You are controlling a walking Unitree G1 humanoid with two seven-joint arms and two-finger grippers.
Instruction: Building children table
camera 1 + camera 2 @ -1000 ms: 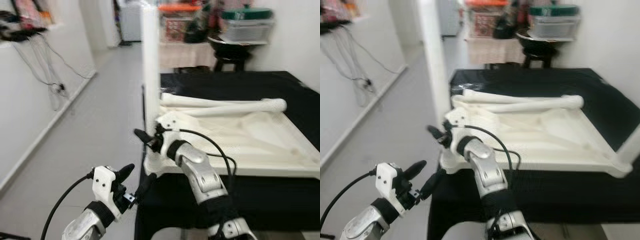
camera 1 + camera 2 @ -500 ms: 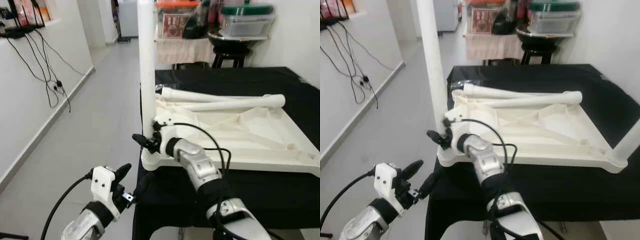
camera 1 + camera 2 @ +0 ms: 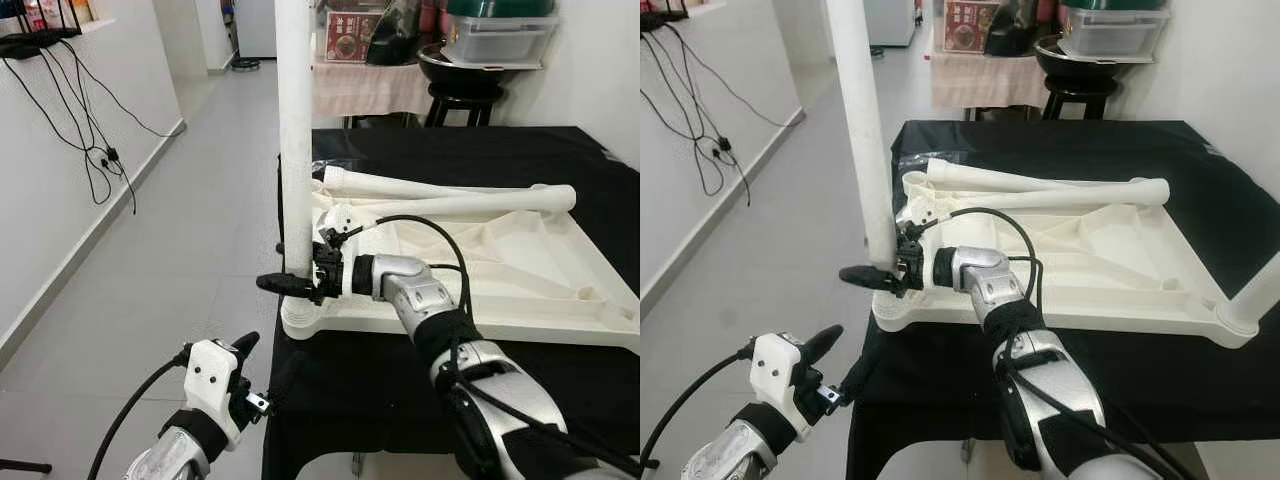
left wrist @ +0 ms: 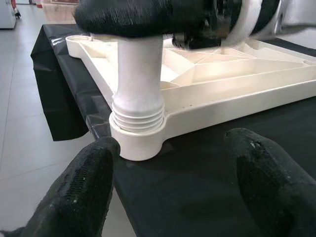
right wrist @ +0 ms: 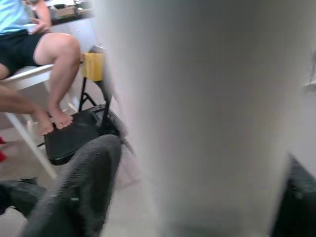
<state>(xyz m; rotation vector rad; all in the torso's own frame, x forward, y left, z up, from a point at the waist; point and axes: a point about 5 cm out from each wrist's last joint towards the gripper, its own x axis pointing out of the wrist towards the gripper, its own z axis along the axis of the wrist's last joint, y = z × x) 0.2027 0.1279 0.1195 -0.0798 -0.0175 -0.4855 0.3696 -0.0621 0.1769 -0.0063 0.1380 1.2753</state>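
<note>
The right pincer [image 3: 285,284] clasps the upright white plastic leg [image 3: 296,140] just above its corner socket in the upturned white tabletop [image 3: 560,265] on the black-draped worktop [image 3: 450,160], so it probably needs more screwing, while the left pincer [image 3: 268,362] hangs released below.

A black cloth [image 3: 520,160] covers the worktop. Beyond its far edge stands a black round stool [image 3: 462,100], and on that a black wok carries a clear plastic storage box with a green lid [image 3: 498,30]. Black cables [image 3: 75,110] hang down the white wall on the left above the grey tiled floor [image 3: 190,230]. A seated person's bare legs [image 5: 47,74] rest beside a black folding chair [image 5: 74,136].
</note>
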